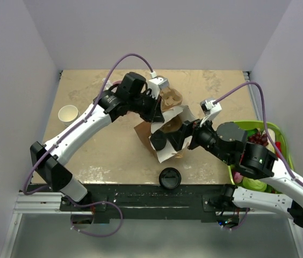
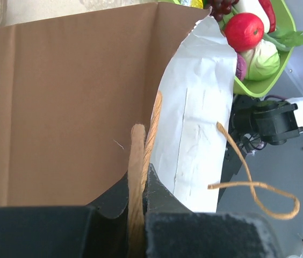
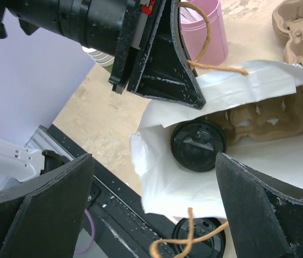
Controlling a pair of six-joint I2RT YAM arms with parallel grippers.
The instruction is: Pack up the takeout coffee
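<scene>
Left fingers (image 2: pixel 162 196) clench the twine handle (image 2: pixel 137 161) of the bag (image 2: pixel 60 107), keeping its mouth open for loading. Right fingers (image 3: pixel 49 209) are splayed w/ nothing held (hovering at the mouth). The takeout coffee (image 3: pixel 198 145) sits inside the bag, beside the cardboard carrier (image 3: pixel 269 115).

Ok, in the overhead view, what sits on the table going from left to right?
Lidless paper cup → paper bag → green basket of produce. The black-lidded coffee cup and the cardboard carrier overlap the bag's span, so both are left out.
</scene>
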